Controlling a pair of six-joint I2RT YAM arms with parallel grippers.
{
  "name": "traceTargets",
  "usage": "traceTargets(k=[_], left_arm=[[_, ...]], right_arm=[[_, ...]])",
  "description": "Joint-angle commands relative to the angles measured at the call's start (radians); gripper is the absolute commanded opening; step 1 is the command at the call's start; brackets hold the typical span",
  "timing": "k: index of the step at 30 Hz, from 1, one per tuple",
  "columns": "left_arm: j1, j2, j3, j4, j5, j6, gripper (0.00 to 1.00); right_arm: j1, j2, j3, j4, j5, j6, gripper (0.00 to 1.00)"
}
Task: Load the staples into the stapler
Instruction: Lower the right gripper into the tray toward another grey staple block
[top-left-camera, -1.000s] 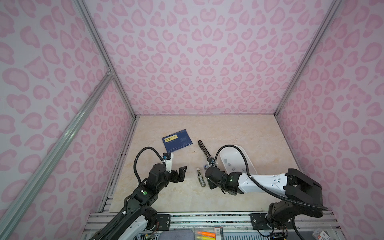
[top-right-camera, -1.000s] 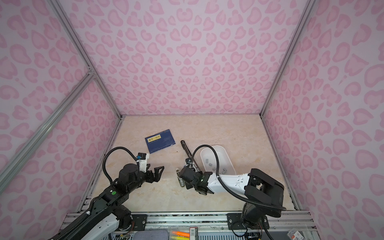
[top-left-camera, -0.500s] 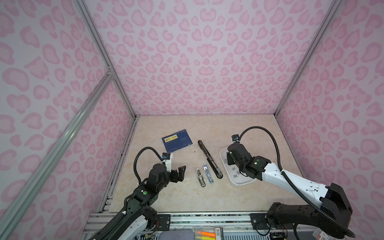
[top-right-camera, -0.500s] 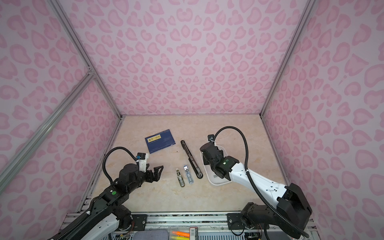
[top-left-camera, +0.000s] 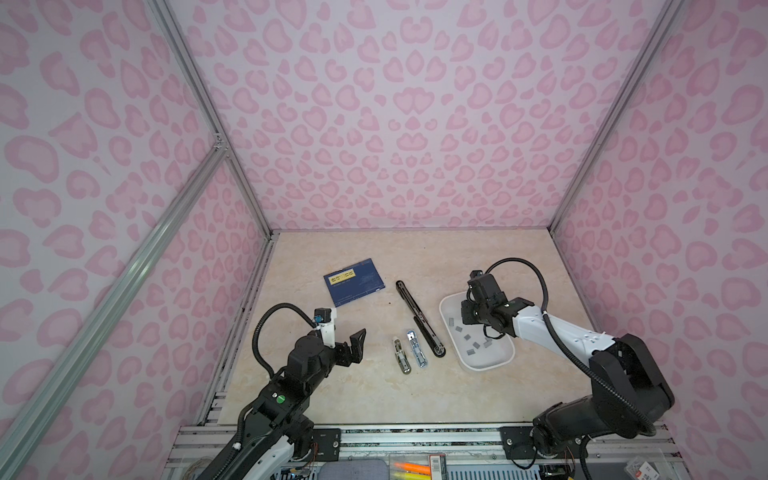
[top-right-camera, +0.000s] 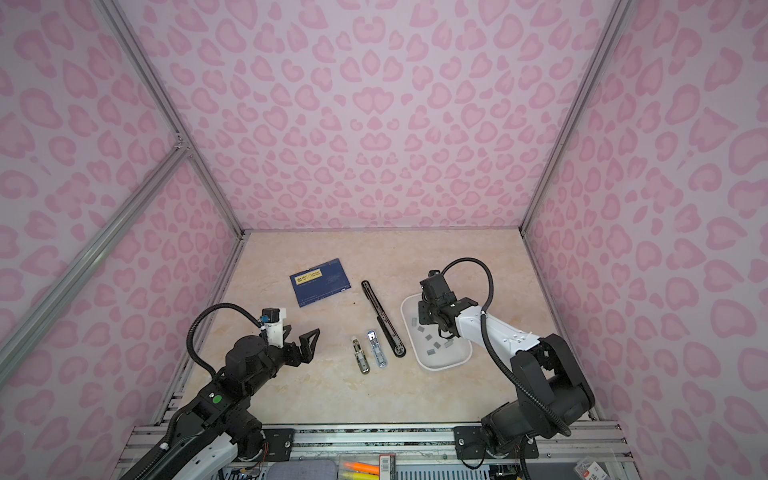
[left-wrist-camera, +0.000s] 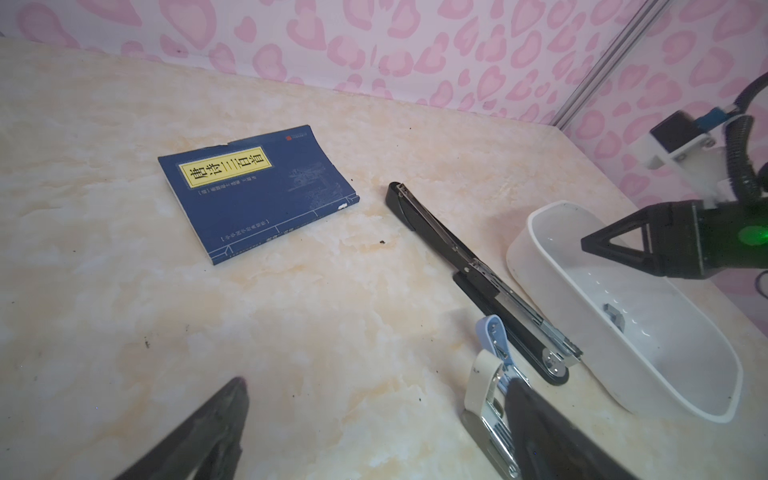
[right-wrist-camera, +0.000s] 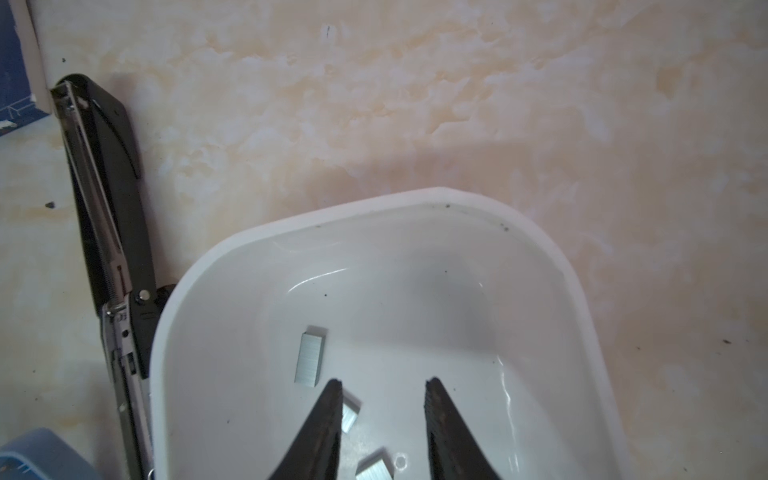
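Black plastic fingers of the left gripper stood spread very wide with nothing between them, well up over the marble-patterned table near its left edge. At about 12 o'clock from this gripper a blue book lay flat.

At 3 o'clock from the gripper two small staplers lay side by side, both opened up. One was a cream stapler. Just beside it on the right was a blue stapler with its metal channel showing.

Next came a long black stapler, also opened flat, which ran from 11 o'clock to 5 o'clock. Its near end was just beside the blue one.

At 3 o'clock from it stood a white tray, close against the long stapler. The staples lay scattered on the floor of this tray as several short grey strips.

The right gripper pointed down into the far half of the tray. Its jaws were partly open and gripped nothing. In the right wrist view one strip lay free ahead of the fingers, and another lay half hidden behind one finger.
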Motion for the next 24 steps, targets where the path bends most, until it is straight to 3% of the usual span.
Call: traceTargets(k=[1, 9, 16, 24], left_arm=[[0.001, -0.059, -0.016, -0.015, -0.037, -0.002, 0.97], [0.002, -0.164, -0.040, -0.046, -0.080, -0.012, 0.97], [0.001, -0.113, -0.028, -0.035, -0.068, -0.010, 0.97], [0.002, -0.057, -0.016, -0.023, -0.054, -0.005, 0.97]], right_arm=[[-0.019, 0.027, -0.010, 0.041, -0.068, -0.025, 0.35], [0.006, 0.127, 0.021, 0.067, -0.138, -0.042, 0.36], [0.056, 0.185, 0.065, 0.044, -0.119, -0.054, 0.43], [0.070, 0.220, 0.083, 0.015, -0.057, -0.053, 0.42]])
